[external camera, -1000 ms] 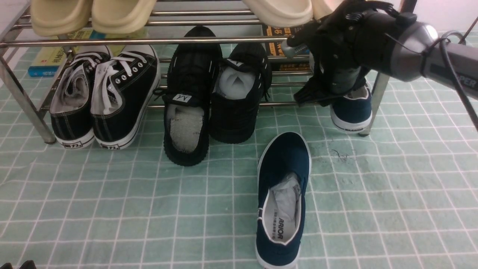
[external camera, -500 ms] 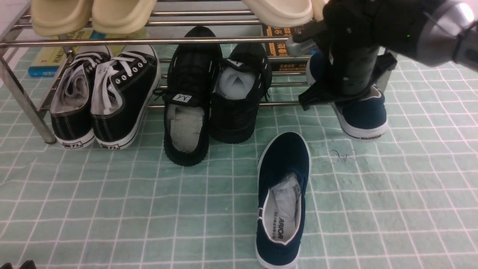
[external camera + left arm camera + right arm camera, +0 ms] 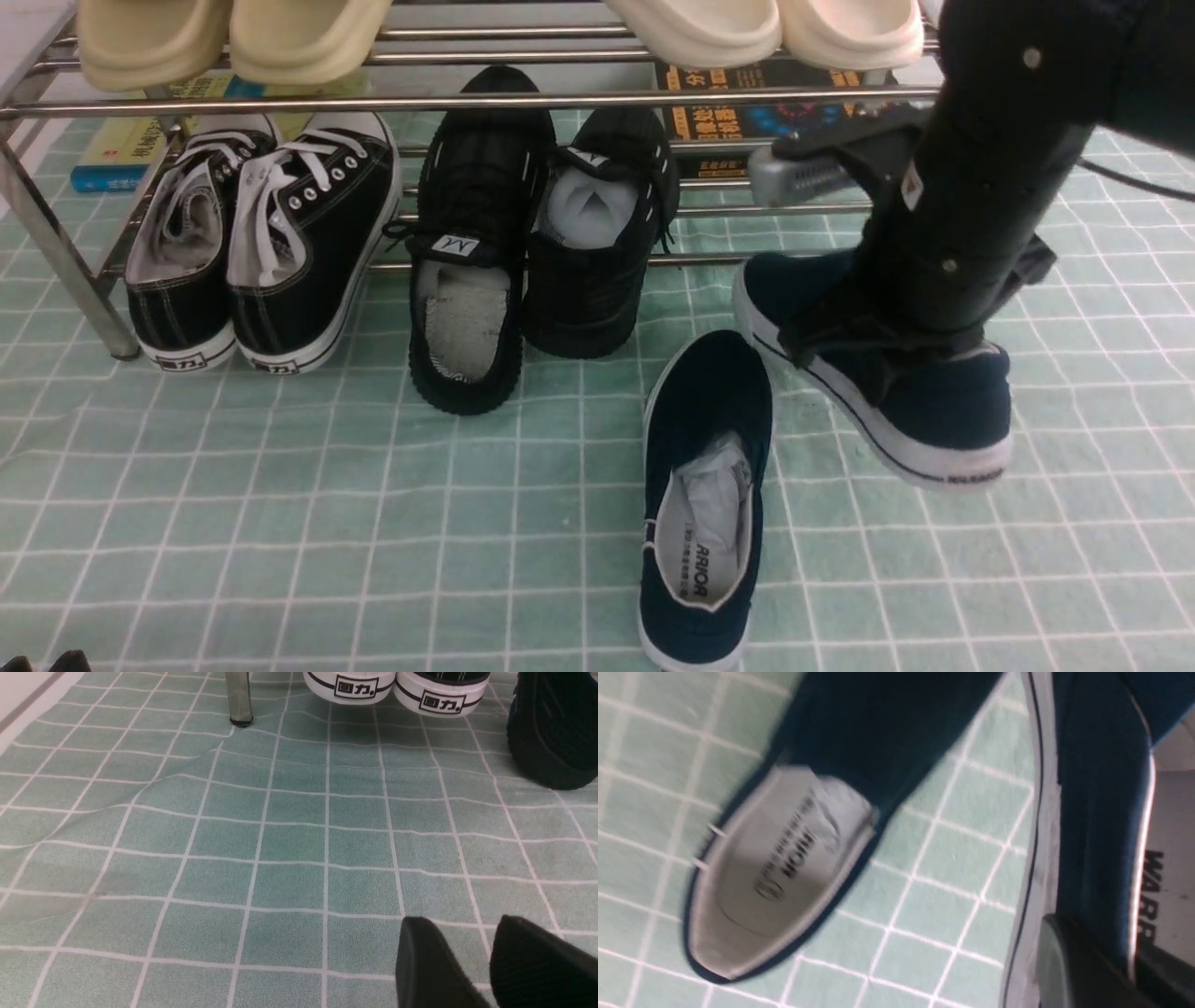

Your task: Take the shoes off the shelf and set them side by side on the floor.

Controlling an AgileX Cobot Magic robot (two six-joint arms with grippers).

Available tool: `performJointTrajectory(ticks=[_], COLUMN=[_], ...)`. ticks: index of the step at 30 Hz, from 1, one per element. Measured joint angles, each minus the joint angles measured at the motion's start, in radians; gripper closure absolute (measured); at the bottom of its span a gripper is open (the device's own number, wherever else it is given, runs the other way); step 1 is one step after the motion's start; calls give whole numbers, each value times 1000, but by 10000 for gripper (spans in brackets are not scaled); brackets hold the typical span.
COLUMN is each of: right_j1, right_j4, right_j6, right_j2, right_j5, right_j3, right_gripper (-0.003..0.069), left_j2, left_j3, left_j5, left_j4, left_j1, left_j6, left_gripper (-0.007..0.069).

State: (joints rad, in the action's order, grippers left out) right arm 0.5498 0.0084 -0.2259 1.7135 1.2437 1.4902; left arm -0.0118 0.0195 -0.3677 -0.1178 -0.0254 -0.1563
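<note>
The front camera faces forward and down over the shelf (image 3: 373, 101) and floor (image 3: 280, 523). The left wrist camera sits low over the floor. The right wrist camera, close above the navy shoes (image 3: 784, 858), overlaps the front view.

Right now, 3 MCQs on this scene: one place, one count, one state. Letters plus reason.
1. Where does the free navy shoe lie?
A. on the floor, in front of the shelf
B. on the shelf's top tier
C. on the shelf's lower tier

2. How many navy shoes show in the front view?
A. one
B. two
C. four

3. The right fingers are:
A. open and empty
B. shut on the second navy shoe
C. out of view

Key:
1 A: it lies flat on the grid cloth, clear of the rods.
2 B: one lies on the floor and one is in the grip.
3 B: the right wrist view shows a finger pressed on its side wall, and the front view shows it tilted under the arm.
</note>
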Motion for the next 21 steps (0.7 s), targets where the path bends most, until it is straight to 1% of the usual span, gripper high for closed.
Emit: performJointTrajectory(ticks=[5, 12, 17, 21], right_j1=[0, 0, 0, 0], right_j4=[-1, 8, 25, 64], right_j6=[-48, -148, -173, -176], right_j2=[-1, -7, -7, -7], right_j5=[-45, -156, -204, -218], right_j3=[-96, -188, -215, -218], right_gripper=[642, 640, 638, 636], left_j2=[0, 0, 0, 0], left_j3=[0, 0, 0, 0], left_j5=[0, 0, 0, 0], left_j4=[0, 0, 0, 0], left_j1=[0, 0, 0, 0], left_j6=[0, 0, 0, 0], left_gripper=[383, 383, 383, 383])
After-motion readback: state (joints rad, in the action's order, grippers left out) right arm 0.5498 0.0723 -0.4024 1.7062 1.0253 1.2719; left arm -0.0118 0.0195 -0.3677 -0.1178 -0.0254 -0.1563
